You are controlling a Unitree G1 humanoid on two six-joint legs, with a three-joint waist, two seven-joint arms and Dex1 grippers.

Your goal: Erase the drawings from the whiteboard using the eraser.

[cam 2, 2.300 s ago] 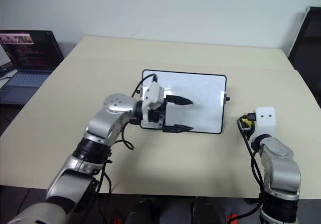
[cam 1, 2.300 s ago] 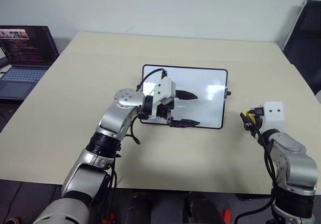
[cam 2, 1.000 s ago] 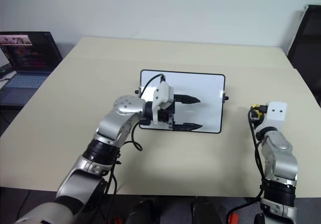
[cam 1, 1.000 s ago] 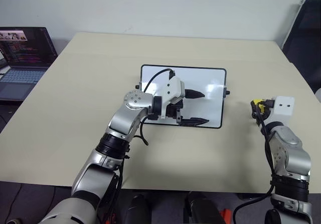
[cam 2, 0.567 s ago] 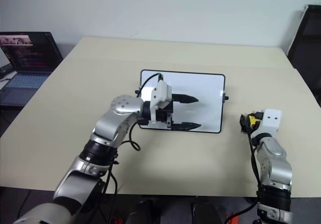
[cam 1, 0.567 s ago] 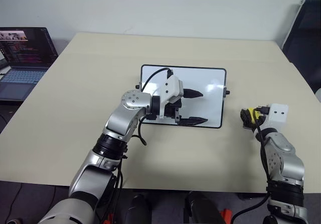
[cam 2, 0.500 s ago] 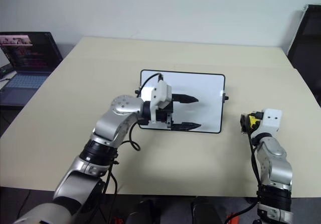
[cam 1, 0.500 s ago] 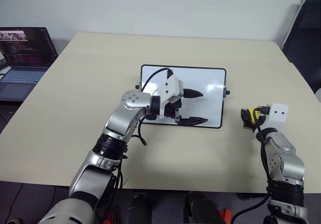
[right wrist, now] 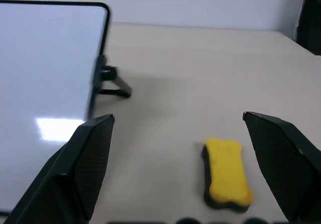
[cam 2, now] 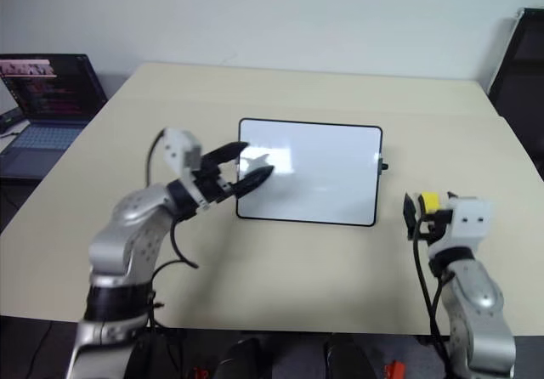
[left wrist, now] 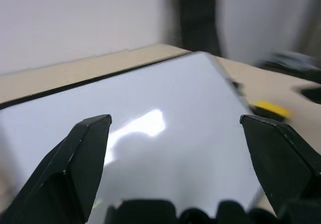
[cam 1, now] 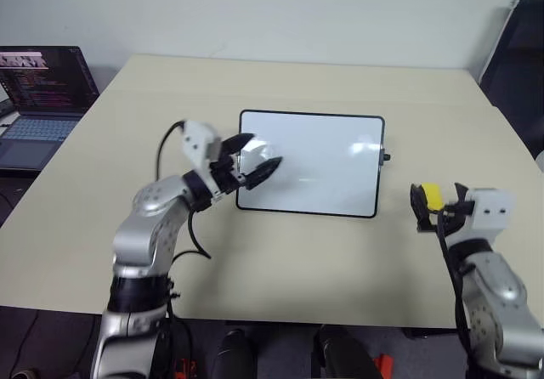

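Whiteboard (cam 1: 310, 164) lying mid-table, showing no drawings; wiping looking done. Eraser (right wrist: 226, 173) resting on table right of board, between right gripper (right wrist: 185, 179) fingers, spread, just released. Left gripper (cam 1: 252, 161) hovering spread over board's left edge. Next: parking both arms.

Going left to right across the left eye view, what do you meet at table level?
Laptop → left pincer → whiteboard → eraser → right pincer
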